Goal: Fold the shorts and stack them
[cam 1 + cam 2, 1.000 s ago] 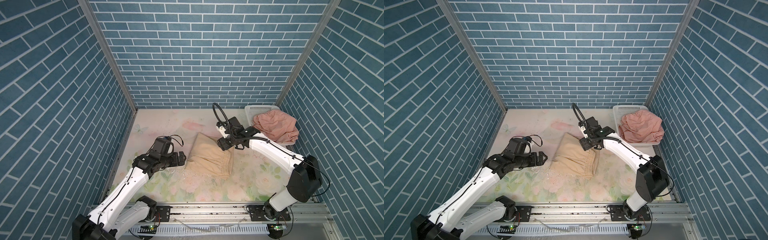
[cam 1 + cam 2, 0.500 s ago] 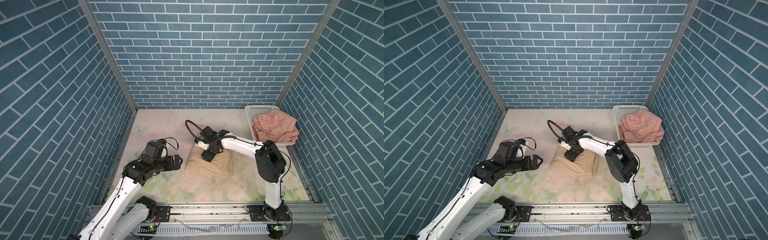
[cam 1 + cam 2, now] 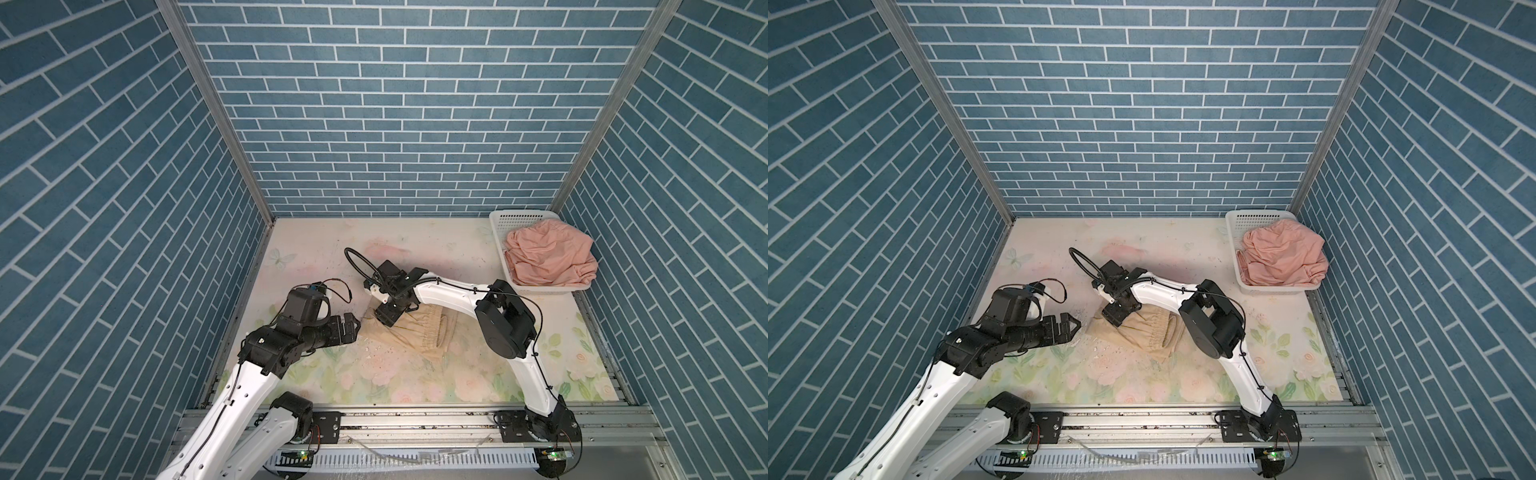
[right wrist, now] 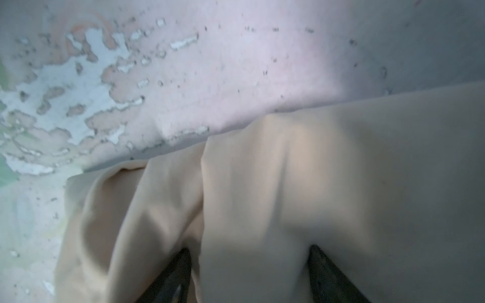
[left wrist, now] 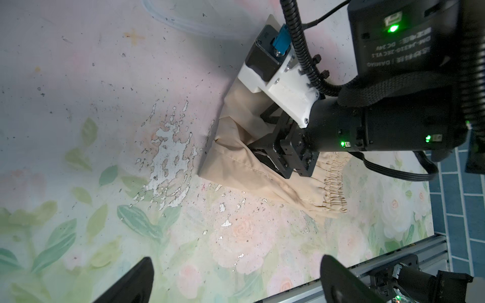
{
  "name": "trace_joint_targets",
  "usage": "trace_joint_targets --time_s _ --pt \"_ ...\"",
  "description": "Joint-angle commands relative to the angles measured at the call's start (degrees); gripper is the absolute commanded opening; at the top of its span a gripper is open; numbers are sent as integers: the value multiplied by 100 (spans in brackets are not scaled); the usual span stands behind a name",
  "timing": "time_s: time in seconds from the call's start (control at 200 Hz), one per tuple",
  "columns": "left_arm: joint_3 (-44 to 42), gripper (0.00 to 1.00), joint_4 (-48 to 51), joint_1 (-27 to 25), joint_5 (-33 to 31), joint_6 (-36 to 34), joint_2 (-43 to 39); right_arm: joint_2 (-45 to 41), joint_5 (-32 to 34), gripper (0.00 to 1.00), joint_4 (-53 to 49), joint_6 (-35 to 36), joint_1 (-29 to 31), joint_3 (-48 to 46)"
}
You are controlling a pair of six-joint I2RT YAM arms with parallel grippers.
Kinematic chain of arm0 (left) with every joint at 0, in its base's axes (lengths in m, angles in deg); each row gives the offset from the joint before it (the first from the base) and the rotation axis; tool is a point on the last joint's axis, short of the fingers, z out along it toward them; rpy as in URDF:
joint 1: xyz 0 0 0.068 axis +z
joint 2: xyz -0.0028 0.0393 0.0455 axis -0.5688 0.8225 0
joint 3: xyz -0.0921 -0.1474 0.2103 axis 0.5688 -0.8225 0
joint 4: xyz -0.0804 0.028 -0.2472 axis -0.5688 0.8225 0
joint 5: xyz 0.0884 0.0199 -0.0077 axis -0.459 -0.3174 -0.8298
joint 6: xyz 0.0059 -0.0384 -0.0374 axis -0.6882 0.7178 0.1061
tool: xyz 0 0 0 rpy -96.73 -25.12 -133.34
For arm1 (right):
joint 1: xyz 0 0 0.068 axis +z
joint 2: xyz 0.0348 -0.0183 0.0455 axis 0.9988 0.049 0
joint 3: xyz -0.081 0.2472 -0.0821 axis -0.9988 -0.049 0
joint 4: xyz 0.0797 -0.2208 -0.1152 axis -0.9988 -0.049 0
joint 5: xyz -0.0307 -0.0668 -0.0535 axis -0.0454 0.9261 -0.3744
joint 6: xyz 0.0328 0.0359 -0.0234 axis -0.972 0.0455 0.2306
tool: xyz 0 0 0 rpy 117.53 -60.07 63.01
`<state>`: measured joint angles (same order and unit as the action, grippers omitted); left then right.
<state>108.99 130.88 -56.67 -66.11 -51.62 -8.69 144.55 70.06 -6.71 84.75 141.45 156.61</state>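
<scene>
Beige-tan shorts are lying on the floral mat, a little left of the middle in both top views. Their gathered waistband is pointing toward the base of your right arm. The cloth is resting in overlapping layers, as the right wrist view is showing.

Your right gripper is reaching across and pressing down on the left end of these shorts. Its jaws are standing well apart. In the right wrist view both dark fingertips are sinking into the cloth with a soft ridge of fabric rising between them, but they are not pinching it together.

Your left gripper is hovering well above the mat, near the left edge of the beige-tan shorts and not touching them. Its jaws are spreading as wide as they go and are holding nothing. In the left wrist view its fingers are framing bare mat, with a worn patch lying between them and the shorts.

Salmon pink shorts are sitting crumpled in the white basket at the far right corner, and they are spilling over its rim, well apart from both grippers.
</scene>
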Motion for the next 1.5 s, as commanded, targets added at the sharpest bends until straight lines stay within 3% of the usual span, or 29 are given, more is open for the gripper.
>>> trace_joint_targets --time_s 0.0,0.15,0.285,0.455,0.57,0.755,1.145,1.3,1.495 --pt "-81 100 65 47 19 19 61 -303 137 71 6 -400 -326 65" --pt "-172 100 -113 58 198 66 230 -1097 -318 71 -318 4 -719 -248" --pt "-300 100 -466 50 365 154 300 -1559 -220 71 -421 200 -1099 -645" --pt "-590 100 -1059 39 708 336 332 -1534 -177 72 -300 547 -1570 -1095" --pt "-985 100 -1616 -51 855 610 346 -1463 -649 72 -378 804 -1611 -1149" --pt "-1684 100 -2938 -436 706 1098 594 -2139 -993 73 255 575 -1664 -1647" --pt "-1619 100 -4765 -1738 -130 1522 2489 -2554 -459 74 186 329 -2174 -2450" --pt "-1664 100 -5766 -2042 -82 1794 3317 -2728 -925 64 687 63 -2634 -3191" --pt "-1249 100 -5972 -2335 -102 1857 4116 -2926 -1139 39 967 -223 -2905 -3892"
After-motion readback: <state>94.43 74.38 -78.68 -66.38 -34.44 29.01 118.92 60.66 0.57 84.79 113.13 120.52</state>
